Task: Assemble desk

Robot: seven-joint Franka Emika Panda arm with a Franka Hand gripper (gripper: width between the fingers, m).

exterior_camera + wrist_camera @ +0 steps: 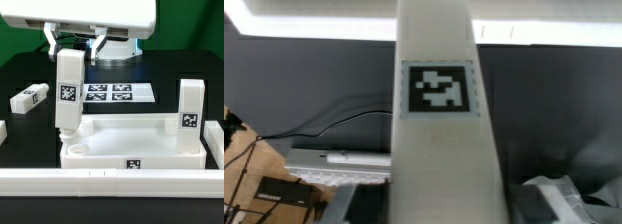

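progress: first leg (192, 105) looks seated in the tabletop (130, 148), my gripper (68, 55) fingers clamp the second leg (68, 95), spare leg (30, 98) lies loose.

White all over, the leg (68, 85) above the corner, the tabletop (170, 155) and the marker board (143, 92) each carry black-and-white patterned square tags.

Ungripped upright leg (191, 108) and rail (60, 182) hem tabletop (100, 153).
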